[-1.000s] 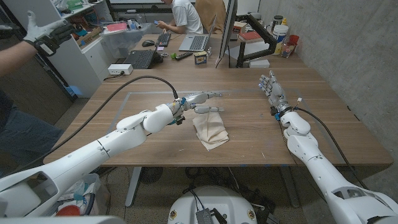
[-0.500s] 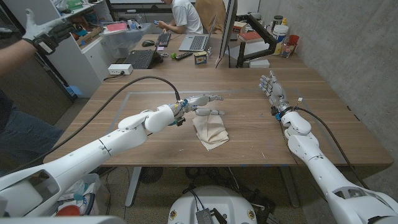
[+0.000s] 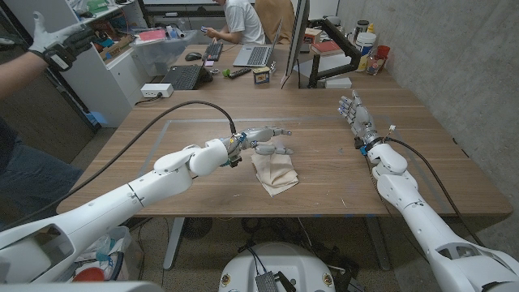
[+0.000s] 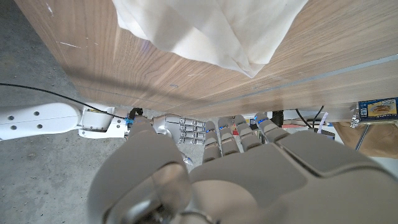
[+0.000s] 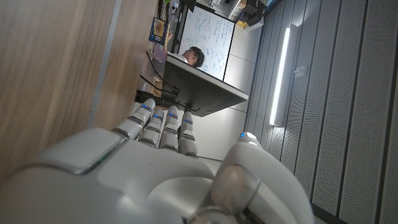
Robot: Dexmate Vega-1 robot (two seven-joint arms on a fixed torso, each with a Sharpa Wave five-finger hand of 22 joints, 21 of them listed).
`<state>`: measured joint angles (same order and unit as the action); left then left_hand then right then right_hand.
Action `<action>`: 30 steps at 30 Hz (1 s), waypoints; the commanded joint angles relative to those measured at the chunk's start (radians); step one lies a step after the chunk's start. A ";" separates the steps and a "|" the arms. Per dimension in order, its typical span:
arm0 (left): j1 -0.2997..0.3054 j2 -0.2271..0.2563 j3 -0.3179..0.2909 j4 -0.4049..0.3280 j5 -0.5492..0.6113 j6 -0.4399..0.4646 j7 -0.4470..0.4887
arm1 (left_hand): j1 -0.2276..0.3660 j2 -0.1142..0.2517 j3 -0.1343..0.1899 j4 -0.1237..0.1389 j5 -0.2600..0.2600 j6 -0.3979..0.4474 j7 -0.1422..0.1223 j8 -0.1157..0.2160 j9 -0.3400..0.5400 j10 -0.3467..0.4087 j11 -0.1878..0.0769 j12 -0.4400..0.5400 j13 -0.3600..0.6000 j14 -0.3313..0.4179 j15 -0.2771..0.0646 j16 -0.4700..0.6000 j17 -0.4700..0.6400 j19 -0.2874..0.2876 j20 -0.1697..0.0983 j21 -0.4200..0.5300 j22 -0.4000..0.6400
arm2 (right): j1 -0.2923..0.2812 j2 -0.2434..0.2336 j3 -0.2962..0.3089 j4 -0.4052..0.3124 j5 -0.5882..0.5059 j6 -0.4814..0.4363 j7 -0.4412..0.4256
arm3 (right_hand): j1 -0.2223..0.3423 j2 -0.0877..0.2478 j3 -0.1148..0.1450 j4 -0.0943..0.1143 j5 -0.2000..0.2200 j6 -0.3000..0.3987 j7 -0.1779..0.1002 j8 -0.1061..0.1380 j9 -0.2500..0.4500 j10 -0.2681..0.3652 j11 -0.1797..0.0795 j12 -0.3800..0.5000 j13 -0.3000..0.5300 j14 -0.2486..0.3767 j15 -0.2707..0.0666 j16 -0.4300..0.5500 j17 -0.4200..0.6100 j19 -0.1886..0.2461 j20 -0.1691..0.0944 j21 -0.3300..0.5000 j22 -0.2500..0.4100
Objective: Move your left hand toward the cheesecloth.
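Bare table [image 3: 324, 174] lies all round the cheesecloth [image 3: 274, 170]; clutter stands well behind.

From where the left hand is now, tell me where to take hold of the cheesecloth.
Probably pinch the far edge of the cheesecloth, coming down from above: the left hand hovers open right at that edge, and the cloth lies flat and folded, offering no raised part.
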<state>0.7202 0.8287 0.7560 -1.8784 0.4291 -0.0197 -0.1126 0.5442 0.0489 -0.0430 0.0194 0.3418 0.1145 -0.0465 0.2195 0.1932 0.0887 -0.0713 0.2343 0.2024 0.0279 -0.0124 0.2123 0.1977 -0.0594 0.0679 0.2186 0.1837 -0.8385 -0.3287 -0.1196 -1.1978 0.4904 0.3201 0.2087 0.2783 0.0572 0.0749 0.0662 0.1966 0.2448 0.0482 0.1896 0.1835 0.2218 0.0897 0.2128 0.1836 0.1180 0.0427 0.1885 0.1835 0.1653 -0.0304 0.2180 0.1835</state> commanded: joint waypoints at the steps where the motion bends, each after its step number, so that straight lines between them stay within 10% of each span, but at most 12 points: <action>1: 0.012 0.006 0.002 -0.025 0.011 0.028 -0.010 | 0.011 0.001 -0.010 0.000 -0.002 0.009 0.000 -0.001 0.001 0.011 -0.001 0.003 0.005 0.010 0.000 0.002 0.003 0.006 0.000 0.001 0.005 | -0.002 -0.008 0.003 -0.004 0.005 -0.002 0.008 | 0.006 0.009 -0.001 -0.005 0.003 0.006 0.000 0.004 0.004 0.006 -0.002 0.002 0.003 0.006 -0.003 0.000 0.002 0.005 0.007 -0.002 0.003; 30: 0.007 0.012 0.010 -0.016 0.006 0.032 -0.036 | 0.013 0.003 -0.015 0.001 -0.002 0.017 0.003 -0.001 0.002 0.013 -0.003 0.002 0.006 0.014 -0.001 0.000 0.004 0.008 0.000 0.000 0.005 | 0.013 0.009 0.001 0.028 0.007 0.013 0.021 | 0.005 0.011 -0.002 -0.006 0.004 0.005 0.000 0.004 0.004 0.008 -0.002 0.003 0.003 0.011 -0.003 0.002 0.002 0.006 0.006 -0.003 0.004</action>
<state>0.7348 0.8382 0.7619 -1.9039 0.4378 0.0144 -0.1344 0.5441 0.0489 -0.0515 0.0193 0.3418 0.1237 -0.0447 0.2195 0.1930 0.0978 -0.0697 0.2343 0.2074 0.0314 -0.0159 0.2122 0.1976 -0.0595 0.0680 0.2186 0.1837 -0.8330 -0.3276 -0.1156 -1.1813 0.4990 0.3253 0.2261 0.2835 0.0623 0.0707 0.0620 0.1966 0.2448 0.0482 0.1896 0.1835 0.2216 0.0895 0.2128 0.1836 0.1206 0.0400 0.1885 0.1835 0.1653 -0.0304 0.2184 0.1835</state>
